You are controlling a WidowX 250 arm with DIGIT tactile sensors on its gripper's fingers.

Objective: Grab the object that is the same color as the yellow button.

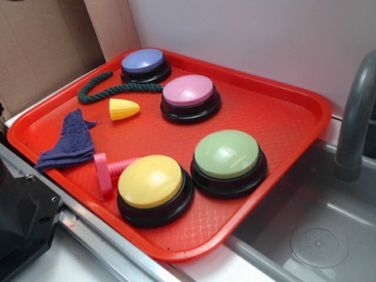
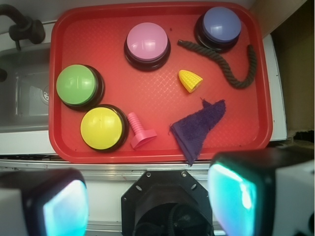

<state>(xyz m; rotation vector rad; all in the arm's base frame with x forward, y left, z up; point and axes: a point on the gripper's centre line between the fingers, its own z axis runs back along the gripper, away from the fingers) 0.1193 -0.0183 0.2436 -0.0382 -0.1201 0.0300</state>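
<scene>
Wrist view shows the gripper (image 2: 147, 196) high above the red tray (image 2: 256, 73), its two fingers (image 2: 236, 194) spread wide with nothing between them. On the tray, the yellow corn cob (image 2: 190, 80) lies alone (tip pointing toward the pink button (image 2: 146, 43)), between a dark rope (image 2: 231, 66) and a purple cloth (image 2: 199, 128), well apart from the yellow button (image 2: 101, 128) beside the pink bolt (image 2: 140, 132).
</scene>
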